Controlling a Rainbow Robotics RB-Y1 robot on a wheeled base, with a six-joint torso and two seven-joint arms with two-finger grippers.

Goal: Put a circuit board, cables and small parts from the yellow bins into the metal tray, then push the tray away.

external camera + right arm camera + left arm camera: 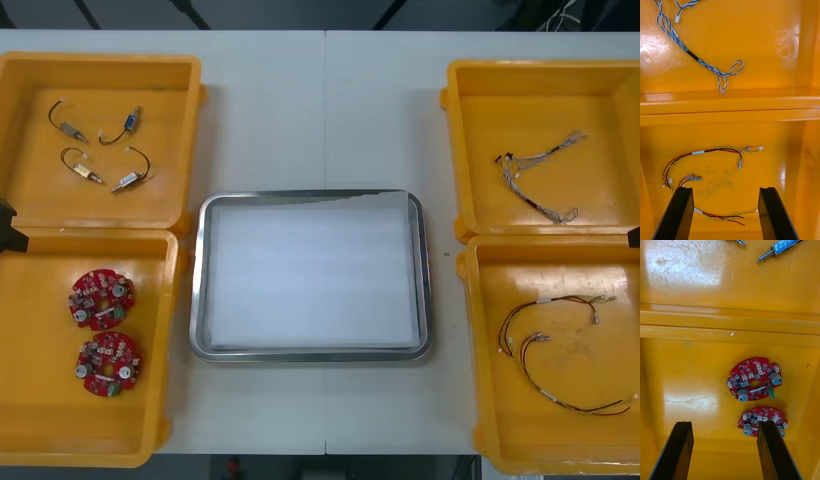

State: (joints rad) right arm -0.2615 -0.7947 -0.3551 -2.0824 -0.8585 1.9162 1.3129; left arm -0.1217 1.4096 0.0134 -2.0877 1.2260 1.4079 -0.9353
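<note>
Both pincers are standing open and gripping nothing as I am watching remotely. The left gripper (724,424) is hovering over the near left bin, black fingers apart, with the round red circuit boards (754,378) lying beyond them. The right gripper (725,189) is hovering over the near right bin, fingers spread above the red and yellow cables (698,152).

I am judging the task as not yet begun. The metal tray (197,285) is sitting on the table (320,100) between the bins. Its white inside is bare, and nothing from any bin is lying in it. So everything is left to do: a board, cables and small parts are waiting to be carried over, and the tray is waiting for its push away.

I am counting:
- **Bins:** four yellow bins (30,420), two at each side of the table.
- **Tray:** one.
- **Boards:** the near left bin is holding two circuit boards, lying close together but not touching.
- **Small parts:** the far left bin is holding four small metal parts (68,129), each trailing a short black lead, all lying apart from one another.
- **Blue and white cables:** the far right bin is holding the twisted blue and white cables (692,55). I am making out two, though their ends are crossing, so I am not certain.
- **Red and yellow cables:** in the near right bin I am reading these as two, one looped above the other, with their ends lying near each other.
</note>
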